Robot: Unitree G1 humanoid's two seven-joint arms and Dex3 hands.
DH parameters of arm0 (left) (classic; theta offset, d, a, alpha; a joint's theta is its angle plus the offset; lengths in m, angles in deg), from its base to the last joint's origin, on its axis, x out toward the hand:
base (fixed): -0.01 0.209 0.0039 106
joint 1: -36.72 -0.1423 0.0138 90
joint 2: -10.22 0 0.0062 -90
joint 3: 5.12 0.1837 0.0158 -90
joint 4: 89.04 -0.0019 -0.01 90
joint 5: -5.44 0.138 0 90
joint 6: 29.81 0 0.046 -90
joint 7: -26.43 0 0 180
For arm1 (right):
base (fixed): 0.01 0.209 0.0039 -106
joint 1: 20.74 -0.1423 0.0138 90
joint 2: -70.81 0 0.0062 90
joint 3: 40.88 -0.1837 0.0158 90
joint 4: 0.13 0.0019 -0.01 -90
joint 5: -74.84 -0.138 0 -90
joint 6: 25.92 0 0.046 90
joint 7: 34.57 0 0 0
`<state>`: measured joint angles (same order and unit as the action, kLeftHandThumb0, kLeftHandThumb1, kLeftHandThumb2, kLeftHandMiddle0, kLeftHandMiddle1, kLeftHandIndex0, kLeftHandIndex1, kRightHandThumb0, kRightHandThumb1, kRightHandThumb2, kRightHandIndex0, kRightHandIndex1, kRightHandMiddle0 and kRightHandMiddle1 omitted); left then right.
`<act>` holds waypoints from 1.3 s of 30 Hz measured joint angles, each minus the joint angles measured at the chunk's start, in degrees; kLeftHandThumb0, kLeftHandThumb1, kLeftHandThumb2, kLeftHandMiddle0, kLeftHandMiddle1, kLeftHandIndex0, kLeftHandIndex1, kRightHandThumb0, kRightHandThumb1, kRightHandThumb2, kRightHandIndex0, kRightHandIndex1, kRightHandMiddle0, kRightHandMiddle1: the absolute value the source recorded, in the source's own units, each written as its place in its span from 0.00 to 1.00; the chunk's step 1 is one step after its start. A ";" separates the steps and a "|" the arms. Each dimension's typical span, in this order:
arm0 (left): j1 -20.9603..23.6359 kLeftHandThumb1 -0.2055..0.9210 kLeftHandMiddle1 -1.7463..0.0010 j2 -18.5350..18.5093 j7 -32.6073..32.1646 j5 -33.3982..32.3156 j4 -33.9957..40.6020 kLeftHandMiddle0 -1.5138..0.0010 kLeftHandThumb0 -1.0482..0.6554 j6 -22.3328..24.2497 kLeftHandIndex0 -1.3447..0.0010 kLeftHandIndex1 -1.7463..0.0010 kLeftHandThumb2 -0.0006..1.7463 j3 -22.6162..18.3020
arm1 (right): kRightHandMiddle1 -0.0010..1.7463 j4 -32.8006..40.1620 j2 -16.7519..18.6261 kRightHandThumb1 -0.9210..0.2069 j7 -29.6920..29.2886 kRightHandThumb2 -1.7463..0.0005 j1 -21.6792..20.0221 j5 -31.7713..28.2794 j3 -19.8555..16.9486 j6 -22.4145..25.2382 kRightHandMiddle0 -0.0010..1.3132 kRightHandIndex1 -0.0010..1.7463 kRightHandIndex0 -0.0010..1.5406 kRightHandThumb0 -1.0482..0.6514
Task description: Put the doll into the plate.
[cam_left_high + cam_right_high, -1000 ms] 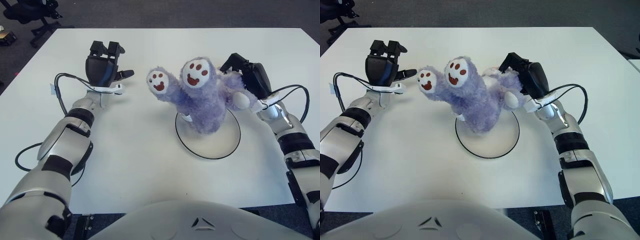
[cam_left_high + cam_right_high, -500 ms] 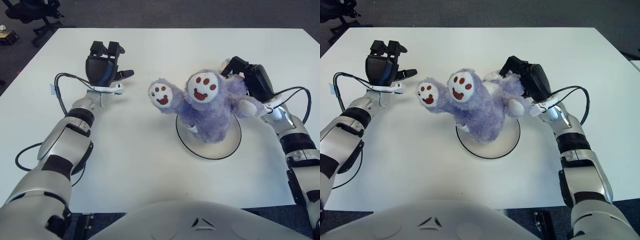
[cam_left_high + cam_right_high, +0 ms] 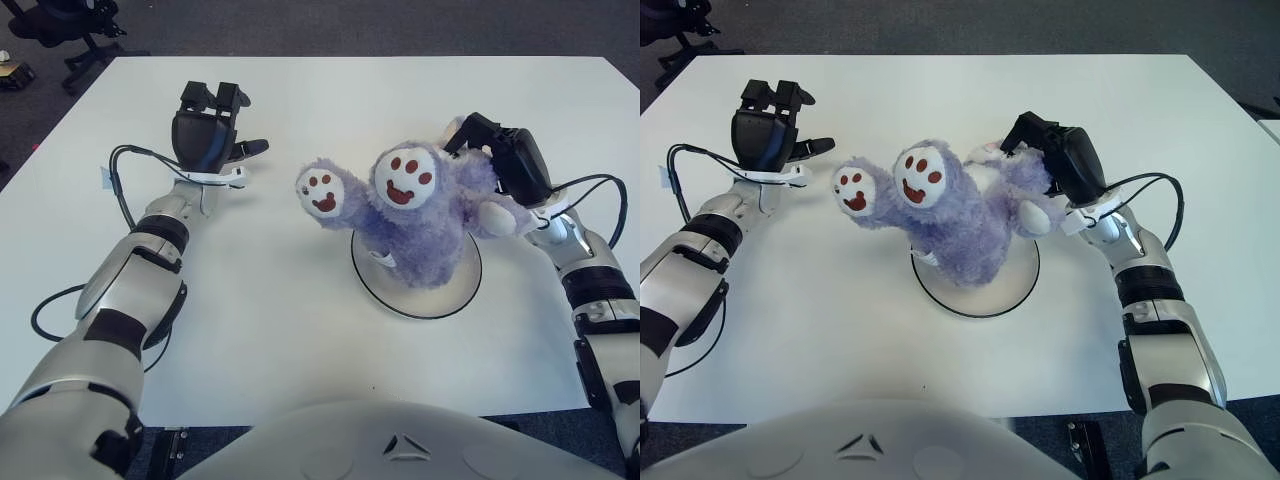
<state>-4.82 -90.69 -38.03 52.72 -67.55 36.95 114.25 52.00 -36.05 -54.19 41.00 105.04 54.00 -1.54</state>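
1. White tabletop (image 3: 300, 330): a matte, square-cornered surface filling most of my view; dark grey carpet shows beyond its far edge.
2. Office chair (image 3: 60, 25): black, on castors, standing on the carpet past the table's far-left corner.
3. Plate (image 3: 440, 300): white with a thin dark rim, lying flat right of the table's centre; I see only its near arc.
4. Doll (image 3: 415, 225): fluffy purple plush, its body down on the plate and covering the far half. Two white foot soles with red pads tilt up and to the left, the left foot overhanging the bare table.
5. Right hand (image 3: 505, 165): black, at the doll's far-right side, fingers curled into the fur and gripping it.
6. Left hand (image 3: 205, 135): black, at the far left, well apart from the doll, back toward me, fingers spread and holding nothing.
7. Cables (image 3: 125, 185): black loops run beside both forearms over the tabletop.
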 measured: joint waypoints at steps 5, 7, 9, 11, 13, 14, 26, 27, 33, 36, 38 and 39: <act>0.01 1.00 0.17 0.00 0.00 0.03 -0.01 0.70 0.61 -0.02 0.90 0.08 0.22 0.03 | 0.77 -3.01 -0.01 0.00 4.86 0.90 -0.18 -4.89 0.71 -2.81 0.44 0.74 0.33 0.40; 0.01 1.00 0.17 0.00 0.00 0.04 0.00 0.70 0.61 -0.02 0.90 0.09 0.22 0.03 | 0.77 -3.97 -0.01 0.00 6.51 0.91 -0.18 -6.03 0.95 -3.54 0.44 0.72 0.32 0.40; 0.01 1.00 0.17 0.00 0.00 0.04 0.00 0.70 0.61 -0.02 0.90 0.09 0.22 0.03 | 0.76 -4.63 0.00 0.00 7.93 0.91 -0.18 -6.96 1.05 -4.08 0.44 0.71 0.31 0.40; 0.01 1.00 0.17 0.00 0.00 0.05 0.00 0.70 0.61 -0.03 0.90 0.09 0.22 0.04 | 0.76 -4.95 0.00 0.00 9.01 0.91 -0.19 -7.61 1.03 -4.39 0.45 0.70 0.31 0.40; 0.01 1.00 0.17 0.00 0.00 0.05 0.00 0.70 0.61 -0.03 0.90 0.09 0.22 0.04 | 0.76 -5.11 0.00 0.00 9.86 0.91 -0.21 -8.29 0.98 -4.64 0.45 0.69 0.30 0.40; 0.01 1.00 0.17 0.00 0.00 0.05 0.00 0.70 0.61 -0.03 0.90 0.09 0.22 0.05 | 0.71 -5.20 0.00 0.02 10.25 0.93 -0.22 -8.66 0.95 -4.83 0.41 0.67 0.29 0.38; 0.01 1.00 0.17 -0.02 0.00 0.06 -0.02 0.70 0.61 -0.46 0.90 0.08 0.22 0.08 | 0.40 -7.58 -1.43 0.08 18.16 1.00 -1.80 -13.90 0.91 -8.22 0.25 0.42 0.25 0.29; 0.01 1.00 0.17 -0.02 0.00 0.07 -0.02 0.70 0.61 -0.46 0.90 0.08 0.22 0.08 | 0.40 -7.63 -1.49 0.08 18.50 1.00 -1.97 -14.19 0.83 -8.33 0.25 0.42 0.25 0.29; 0.02 1.00 0.17 0.00 0.00 0.13 -0.02 0.70 0.61 -0.52 0.90 0.08 0.23 0.11 | 0.17 -8.46 -3.60 0.09 23.94 1.00 -2.34 -17.73 1.56 -9.39 0.27 0.06 0.27 0.28; 0.02 1.00 0.17 -0.05 0.00 0.14 -0.10 0.70 0.61 -0.50 0.90 0.08 0.23 0.10 | 0.13 -8.89 -4.67 0.09 26.46 1.00 -2.36 -19.46 1.61 -9.44 0.29 0.02 0.28 0.27; 0.02 1.00 0.17 -0.06 -0.01 0.14 -0.14 0.70 0.61 -0.50 0.90 0.07 0.23 0.10 | 0.12 -9.14 -4.91 0.09 27.82 1.00 -2.44 -20.85 1.61 -9.49 0.30 0.01 0.28 0.27; 0.02 1.00 0.17 -0.05 -0.01 0.15 -0.16 0.70 0.61 -0.51 0.91 0.07 0.23 0.10 | 0.12 -9.21 -4.95 0.09 28.53 1.00 -2.49 -21.51 1.61 -9.49 0.30 0.01 0.28 0.27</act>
<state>-4.80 -90.74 -38.03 52.87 -67.71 36.44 114.35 42.78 -41.00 -25.66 38.51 83.53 55.61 -11.03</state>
